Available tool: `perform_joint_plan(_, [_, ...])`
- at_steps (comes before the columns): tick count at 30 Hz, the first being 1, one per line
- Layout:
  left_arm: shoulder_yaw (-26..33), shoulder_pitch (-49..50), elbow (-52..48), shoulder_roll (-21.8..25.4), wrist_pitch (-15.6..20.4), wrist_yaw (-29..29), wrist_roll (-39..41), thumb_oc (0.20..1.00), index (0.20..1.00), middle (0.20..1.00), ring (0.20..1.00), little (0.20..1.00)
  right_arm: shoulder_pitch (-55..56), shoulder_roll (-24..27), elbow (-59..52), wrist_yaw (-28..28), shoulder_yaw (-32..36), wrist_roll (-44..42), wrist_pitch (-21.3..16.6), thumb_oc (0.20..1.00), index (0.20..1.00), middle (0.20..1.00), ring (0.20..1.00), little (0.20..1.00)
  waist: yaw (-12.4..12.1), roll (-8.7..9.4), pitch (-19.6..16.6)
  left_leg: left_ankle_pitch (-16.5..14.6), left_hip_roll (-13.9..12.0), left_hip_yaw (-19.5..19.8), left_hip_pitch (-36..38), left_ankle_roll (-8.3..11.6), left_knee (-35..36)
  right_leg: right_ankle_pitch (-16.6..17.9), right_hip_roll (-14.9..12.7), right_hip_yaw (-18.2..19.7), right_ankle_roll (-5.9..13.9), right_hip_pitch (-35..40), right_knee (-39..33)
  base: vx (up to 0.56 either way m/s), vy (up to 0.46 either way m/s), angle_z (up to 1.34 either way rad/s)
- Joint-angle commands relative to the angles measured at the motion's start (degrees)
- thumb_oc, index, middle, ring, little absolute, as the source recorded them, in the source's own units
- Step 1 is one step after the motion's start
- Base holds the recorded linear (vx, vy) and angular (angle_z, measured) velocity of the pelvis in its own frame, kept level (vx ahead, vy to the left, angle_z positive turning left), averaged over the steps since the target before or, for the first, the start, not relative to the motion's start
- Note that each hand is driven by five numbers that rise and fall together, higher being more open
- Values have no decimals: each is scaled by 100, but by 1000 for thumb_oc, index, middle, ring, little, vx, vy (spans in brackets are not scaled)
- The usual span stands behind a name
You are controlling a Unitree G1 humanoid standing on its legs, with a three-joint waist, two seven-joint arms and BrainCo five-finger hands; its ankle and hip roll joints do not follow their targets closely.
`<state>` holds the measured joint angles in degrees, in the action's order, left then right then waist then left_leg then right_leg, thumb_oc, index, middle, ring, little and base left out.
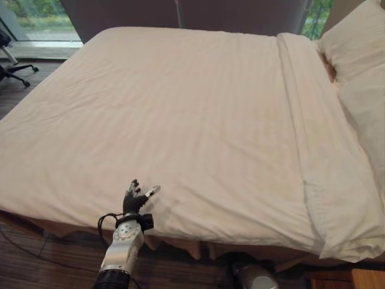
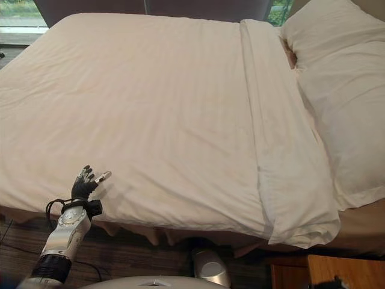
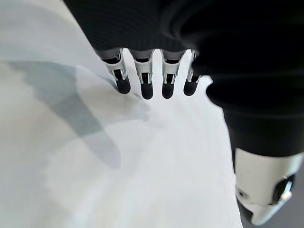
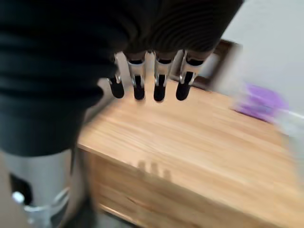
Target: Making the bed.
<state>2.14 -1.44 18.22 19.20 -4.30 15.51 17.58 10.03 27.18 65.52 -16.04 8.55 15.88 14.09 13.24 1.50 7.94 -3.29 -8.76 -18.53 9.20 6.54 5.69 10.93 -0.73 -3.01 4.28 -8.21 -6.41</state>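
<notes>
A cream duvet (image 1: 180,114) lies smooth over the bed, with a folded-back band (image 1: 313,150) running across it near the head end at the right. Two white pillows (image 2: 337,78) lie at the right end. My left hand (image 1: 133,200) rests at the near edge of the duvet, fingers straight and spread, holding nothing; its fingertips (image 3: 145,88) hover just over the cloth in the left wrist view. My right hand (image 4: 147,71) hangs with relaxed straight fingers above a wooden bedside cabinet (image 4: 190,142), off the bed.
A wooden cabinet corner (image 2: 337,271) stands at the lower right beside the bed. An office chair (image 1: 12,60) and a window (image 1: 42,18) are at the far left. A purple object (image 4: 259,102) lies on the cabinet top. Dark wood floor (image 1: 54,259) runs along the near bed edge.
</notes>
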Motion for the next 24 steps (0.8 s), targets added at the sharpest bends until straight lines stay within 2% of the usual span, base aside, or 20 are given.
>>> perform_joint_plan(1, [-4,-116,-70,144,250,89,-192,1000,1000,1000,1000,1000,-82,7,906,-110,-249,-330,35,1000,1000,1000,1000,1000,68,158,-198,322,-359,430,-423,265,-69,-871,-589,83,412,530,141,-16,-2,4])
perform_joint_plan(6, [-52,-91,-175,260,263,-6,-119,1000,1000,1000,1000,1000,-247,87,1221,-67,-156,-659,21,1000,1000,1000,1000,1000,-10,213,-213,287,-340,455,-391,251,-69,-870,-611,37,440,575,141,-1,9,3])
perform_joint_plan(9, [37,-58,-339,272,279,17,28,1000,1000,1000,1000,1000,-322,503,-195,-162,-44,-846,-158,1000,1000,1000,1000,1000,37,334,-248,267,-328,354,-346,224,-69,-790,-588,165,465,507,141,-7,39,-2])
perform_joint_plan(10, [78,10,-433,258,269,16,-7,1000,1000,1000,1000,1000,-207,656,-1034,-197,42,-698,-130,796,796,796,796,796,50,356,-245,227,-329,326,-303,216,-69,-799,-582,194,474,521,141,-10,36,-20])
perform_joint_plan(11, [146,71,-516,234,249,25,-37,1000,1000,1000,1000,1000,-98,779,-1720,-291,214,-600,-75,470,470,470,470,470,58,391,-272,245,-323,305,-326,213,-69,-766,-579,222,467,480,141,11,51,-21])
perform_joint_plan(12, [207,153,-615,197,246,67,-57,1000,1000,1000,1000,1000,-36,915,-2562,-478,492,-472,-84,200,200,200,200,200,82,407,-273,200,-327,291,-292,203,-69,-776,-580,233,480,500,141,8,50,-21])
perform_joint_plan(14, [267,257,-756,115,240,82,-47,1000,1000,1000,1000,1000,-17,950,-3713,-817,910,-121,-59,200,200,200,200,200,39,389,-306,162,-321,307,-292,178,-69,-768,-593,225,487,500,141,17,47,-12])
perform_joint_plan(15, [265,254,-761,116,237,82,-49,1000,1000,1000,1000,1000,-3,938,-3743,-810,927,-110,-43,200,200,200,200,200,35,397,-307,195,-317,310,-314,177,-69,-740,-596,228,479,479,141,21,76,6])
perform_joint_plan(16, [185,310,-847,65,269,107,59,1000,1000,1000,1000,1000,-595,806,-4803,-1220,1062,-151,-274,200,200,200,200,200,-44,346,-325,153,-310,328,-320,146,-69,-764,-618,199,487,500,141,-9,49,8])
perform_joint_plan(18, [187,305,-854,72,264,107,58,1000,1000,1000,1000,1000,-581,785,-4846,-1207,1079,-137,-249,200,200,200,200,200,-45,361,-324,193,-305,332,-346,145,-69,-730,-622,202,478,475,141,-7,36,-5])
perform_joint_plan(19, [130,323,-982,30,294,124,161,1000,1000,1000,1000,1000,-1011,567,-5416,-1463,1037,-390,-545,200,200,200,200,200,-131,333,-325,193,-294,363,-364,127,-69,-734,-635,176,480,481,141,-1,23,-12])
perform_joint_plan(20, [133,323,-983,33,292,124,162,1000,1000,1000,1000,1000,-1012,563,-5417,-1464,1035,-390,-543,200,200,200,200,200,-126,336,-328,195,-293,366,-370,126,-69,-733,-637,174,480,478,141,1,28,-6])
perform_joint_plan(22, [41,349,-1054,41,309,130,273,1000,1000,1000,1000,1000,-1476,217,-5727,-1571,883,-1241,-1028,200,200,200,200,200,-213,296,-326,170,-297,403,-369,123,-69,-778,-643,152,479,517,141,24,18,17])
perform_joint_plan(24, [-85,327,-1059,83,356,147,403,1000,1000,1000,1000,1000,-2054,-570,-5665,-1586,788,-3215,-1987,200,200,200,200,200,-301,212,-312,194,-304,469,-401,127,-69,-818,-658,92,456,537,141,14,10,7])
